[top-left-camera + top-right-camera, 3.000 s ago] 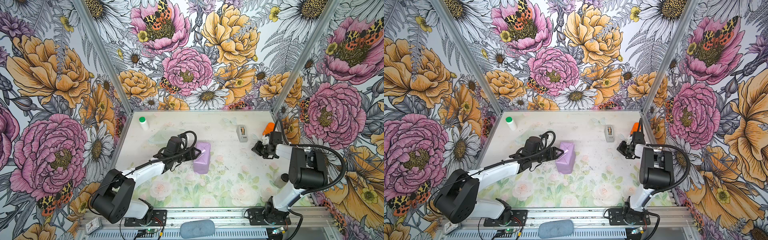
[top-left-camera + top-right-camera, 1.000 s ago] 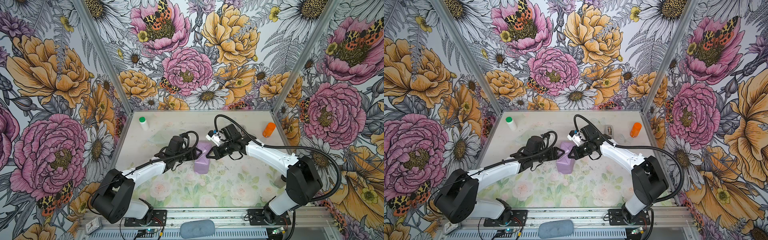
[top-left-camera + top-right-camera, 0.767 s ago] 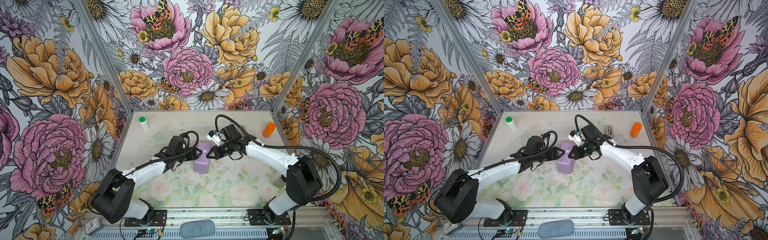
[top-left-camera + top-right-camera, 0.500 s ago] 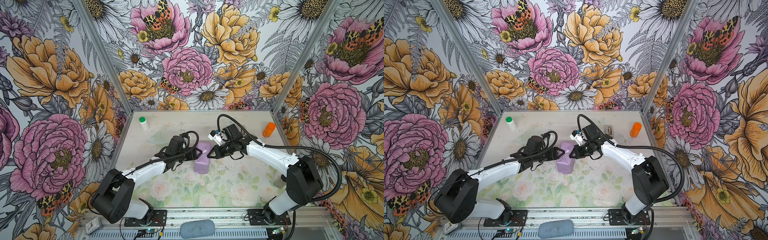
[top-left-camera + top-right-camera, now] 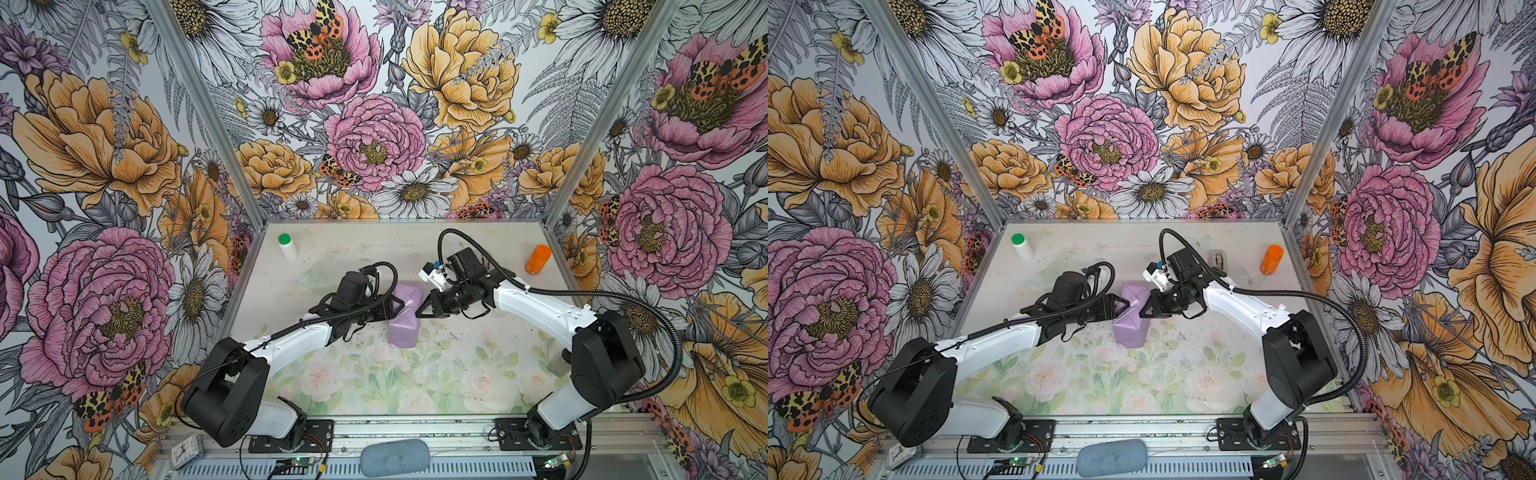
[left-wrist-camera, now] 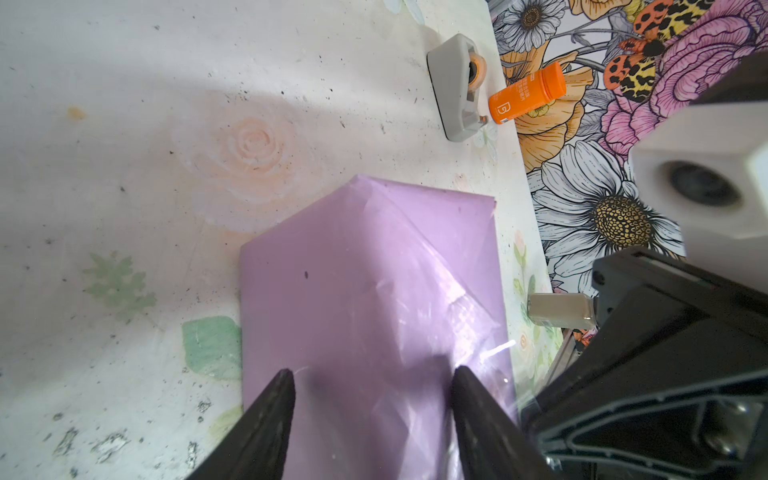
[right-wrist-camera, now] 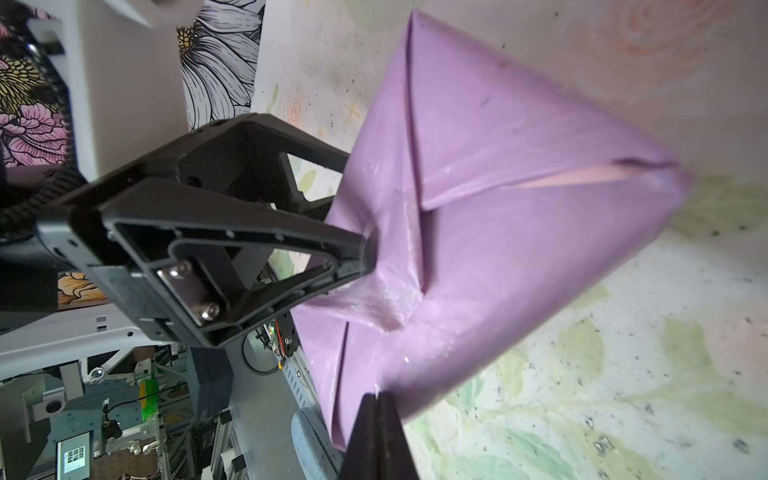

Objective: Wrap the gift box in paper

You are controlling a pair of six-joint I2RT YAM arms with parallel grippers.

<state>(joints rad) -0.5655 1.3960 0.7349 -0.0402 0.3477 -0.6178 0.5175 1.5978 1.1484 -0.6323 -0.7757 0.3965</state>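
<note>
The paper (image 5: pixel 402 320) hides the gift box entirely (the right arm (image 5: pixel 1241 308) half-covers the tape dispenser (image 5: pixel 1219 258)).

walls: floral wallpaper panels (image 5: pixel 374 137), pink and orange blooms | corners: silver metal posts (image 5: pixel 203 104) | surface: pale tabletop (image 5: pixel 457 374), faded rose print, dark speckles | front edge: grey metal rail (image 5: pixel 436 430) | light: bright, even

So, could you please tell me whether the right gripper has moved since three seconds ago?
Yes: the right gripper has moved left, away from the orange bottle, over to the wrapped gift box mid-table.
</note>
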